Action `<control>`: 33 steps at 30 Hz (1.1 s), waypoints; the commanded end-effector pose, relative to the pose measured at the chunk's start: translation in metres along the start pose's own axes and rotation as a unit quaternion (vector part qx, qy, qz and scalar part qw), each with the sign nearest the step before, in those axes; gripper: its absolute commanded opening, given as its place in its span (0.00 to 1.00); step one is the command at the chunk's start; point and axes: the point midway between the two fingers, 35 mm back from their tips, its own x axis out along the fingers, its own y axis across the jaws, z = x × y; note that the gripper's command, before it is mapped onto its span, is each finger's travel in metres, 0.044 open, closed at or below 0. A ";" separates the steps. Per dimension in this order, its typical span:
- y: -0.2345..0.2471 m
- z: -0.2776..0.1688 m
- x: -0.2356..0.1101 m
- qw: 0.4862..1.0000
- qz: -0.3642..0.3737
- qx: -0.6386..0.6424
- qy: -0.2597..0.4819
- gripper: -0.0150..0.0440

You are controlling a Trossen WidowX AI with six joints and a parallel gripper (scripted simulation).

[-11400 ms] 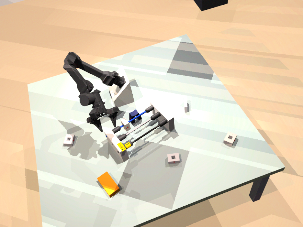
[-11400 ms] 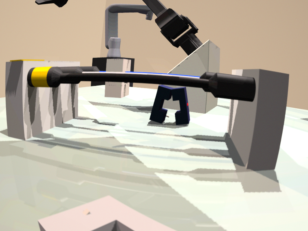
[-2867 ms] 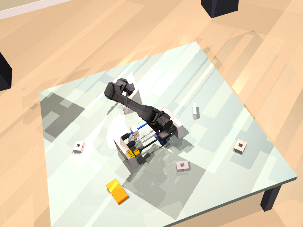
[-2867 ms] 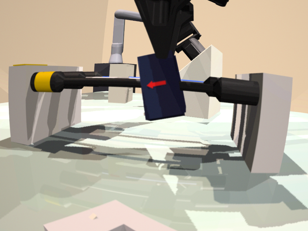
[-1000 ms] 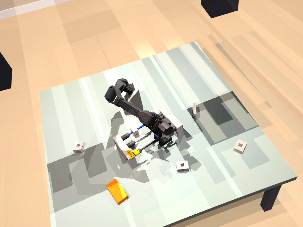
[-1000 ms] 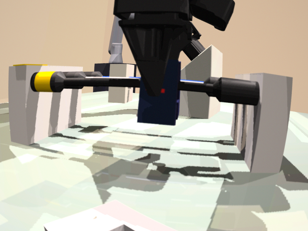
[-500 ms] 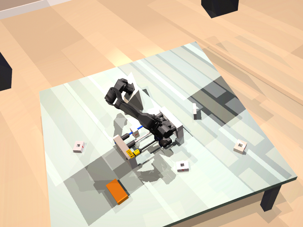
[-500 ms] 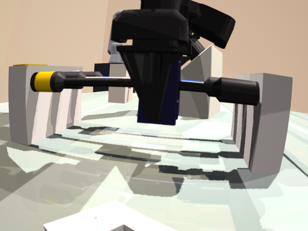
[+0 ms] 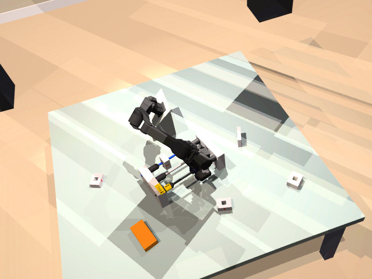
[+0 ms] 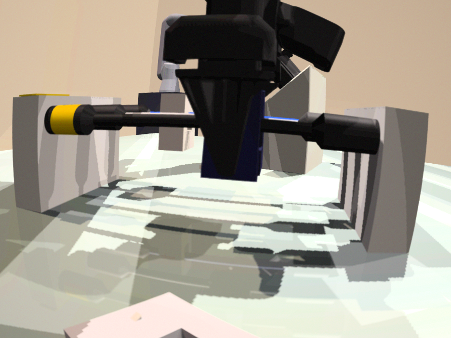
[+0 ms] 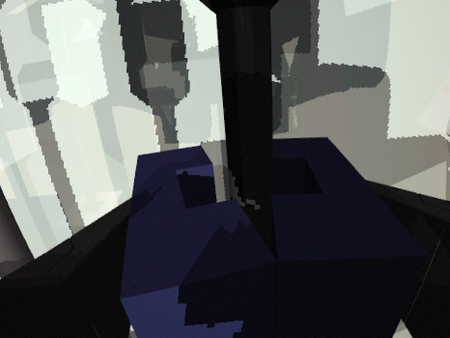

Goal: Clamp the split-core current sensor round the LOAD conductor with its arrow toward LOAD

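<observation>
We are straddling the blue sensor [image 10: 251, 145] on the black conductor [image 10: 164, 120] with our fingers closed against its two sides, squeezing it.

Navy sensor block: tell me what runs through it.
The black conductor with the yellow band passes through the navy sensor. The claw hides its arrow face and latch.

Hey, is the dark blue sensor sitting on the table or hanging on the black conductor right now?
Hanging. In the exterior view the sensor wraps the black conductor, its bottom edge above the table.
</observation>
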 end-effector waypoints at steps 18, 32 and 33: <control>0.000 0.000 -0.001 1.000 -0.001 0.001 0.000 0.63; 0.000 0.000 -0.003 1.000 -0.009 0.000 0.000 0.25; 0.000 0.000 -0.003 1.000 -0.009 0.000 0.000 0.25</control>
